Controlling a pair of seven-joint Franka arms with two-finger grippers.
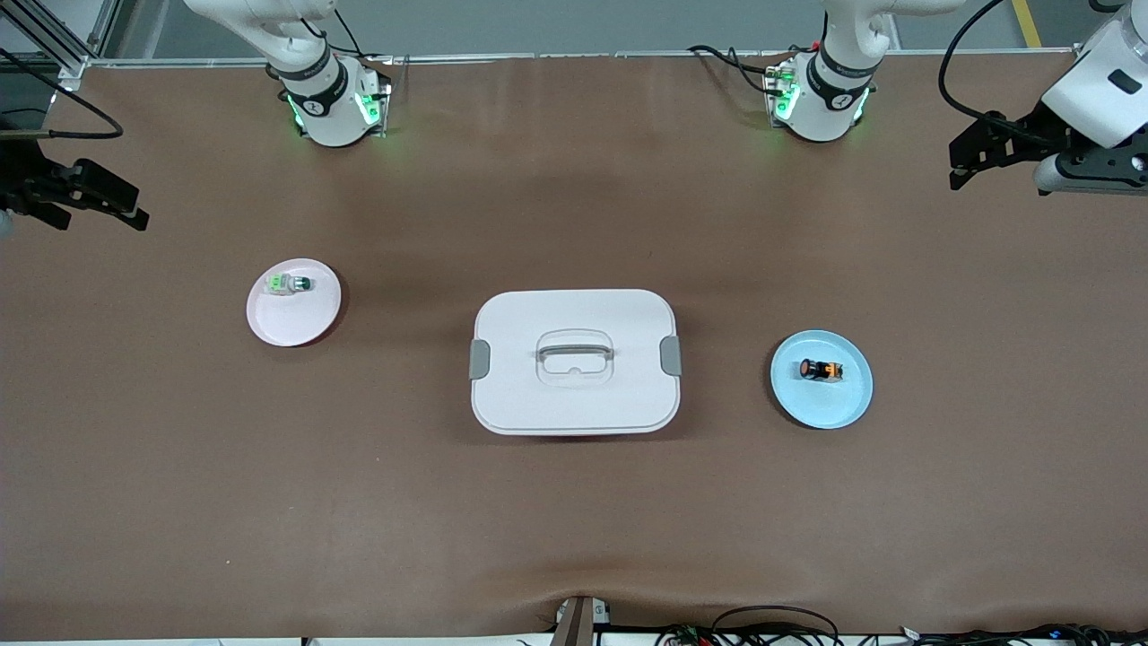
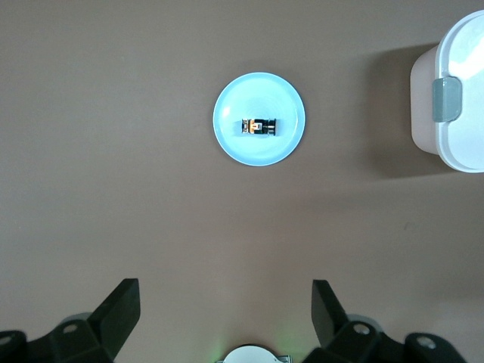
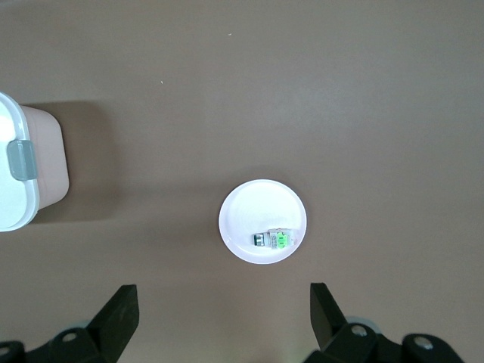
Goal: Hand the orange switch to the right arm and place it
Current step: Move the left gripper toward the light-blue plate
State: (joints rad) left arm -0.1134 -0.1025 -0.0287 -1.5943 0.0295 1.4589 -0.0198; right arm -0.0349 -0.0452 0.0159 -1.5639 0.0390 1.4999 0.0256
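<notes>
The orange switch is a tiny black cylinder with orange ends. It lies on its side on a light blue plate toward the left arm's end of the table. It also shows in the left wrist view on that plate. My left gripper is open and empty, high over the table's left-arm end, well apart from the plate; it shows in its wrist view. My right gripper is open and empty over the table's right-arm end; it shows in its wrist view.
A white lidded box with grey clips and a handle stands mid-table, beside the blue plate. A white-and-green switch lies on a pale pink plate toward the right arm's end, also in the right wrist view.
</notes>
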